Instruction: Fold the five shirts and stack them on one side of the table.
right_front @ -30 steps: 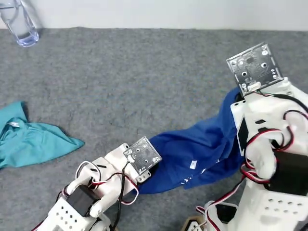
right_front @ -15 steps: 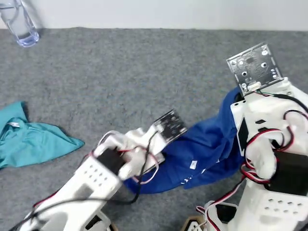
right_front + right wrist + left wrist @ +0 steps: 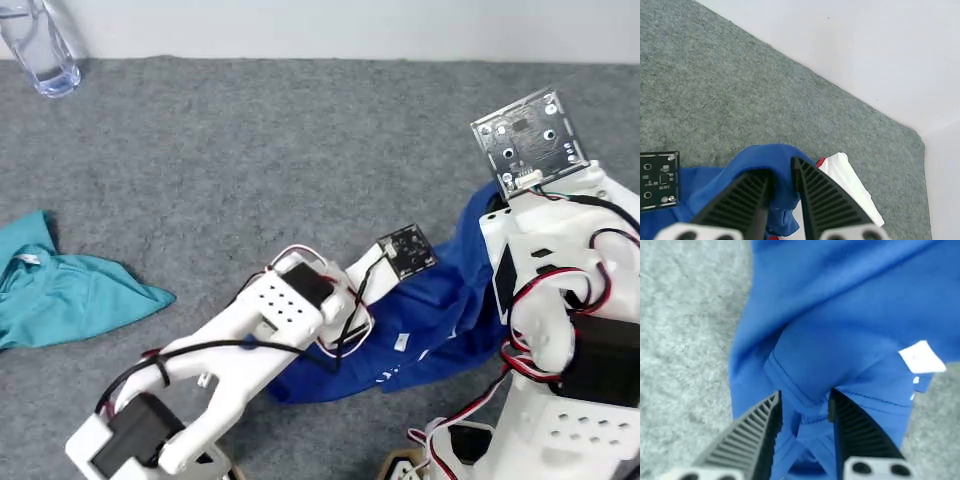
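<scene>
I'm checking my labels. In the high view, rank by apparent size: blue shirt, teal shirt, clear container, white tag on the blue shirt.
1. blue shirt, though partly covered
2. teal shirt, cut off at the picture's edge
3. clear container
4. white tag

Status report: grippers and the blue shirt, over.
Right gripper shut on blue shirt, held up. Left gripper open, jaws straddling a stitched edge. Teal shirt lies apart, unfolded.

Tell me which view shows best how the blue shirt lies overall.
High view: the blue shirt stretches from the right arm down onto the table. Left wrist view gives a close stitched fold and white tag at the left gripper; right wrist view, a bunch pinched in the right gripper.
</scene>
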Robot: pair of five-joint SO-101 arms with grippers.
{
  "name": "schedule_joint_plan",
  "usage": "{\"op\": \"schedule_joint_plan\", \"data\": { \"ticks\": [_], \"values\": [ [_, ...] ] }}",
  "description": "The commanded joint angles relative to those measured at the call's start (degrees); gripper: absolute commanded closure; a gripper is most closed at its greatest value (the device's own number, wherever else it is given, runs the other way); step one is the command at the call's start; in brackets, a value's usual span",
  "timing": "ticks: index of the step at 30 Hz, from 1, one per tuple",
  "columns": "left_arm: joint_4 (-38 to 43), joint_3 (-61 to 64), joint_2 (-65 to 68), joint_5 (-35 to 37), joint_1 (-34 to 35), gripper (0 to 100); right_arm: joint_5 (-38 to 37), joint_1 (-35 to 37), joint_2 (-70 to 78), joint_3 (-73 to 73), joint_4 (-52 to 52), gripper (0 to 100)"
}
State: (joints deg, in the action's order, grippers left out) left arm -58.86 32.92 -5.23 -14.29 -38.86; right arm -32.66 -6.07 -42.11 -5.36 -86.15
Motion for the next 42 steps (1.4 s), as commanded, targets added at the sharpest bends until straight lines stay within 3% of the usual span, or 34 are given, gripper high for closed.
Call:
{"op": "schedule_joint_plan", "data": {
  "ticks": [1,12,22,29,42],
  "values": [
    [-0.1,-2.3,0.6,-0.4,-0.4,85,0.6,0.3,-0.6,-0.2,-0.1,98.9],
    [0.9,-1.1,0.7,-0.4,-4.2,84,0.6,0.6,-0.6,-0.2,-0.1,98.9],
    [4.3,0.0,1.1,-0.3,-2.9,81,0.6,0.6,-0.6,-0.2,-0.1,98.9],
    [4.2,-5.2,11.3,-0.1,-2.8,81,0.5,0.6,-0.6,-0.2,-0.6,98.9],
    [1.9,-4.0,1.9,-0.3,-2.1,91,0.4,0.6,-0.6,-0.2,-0.5,98.9]
  ]
}}
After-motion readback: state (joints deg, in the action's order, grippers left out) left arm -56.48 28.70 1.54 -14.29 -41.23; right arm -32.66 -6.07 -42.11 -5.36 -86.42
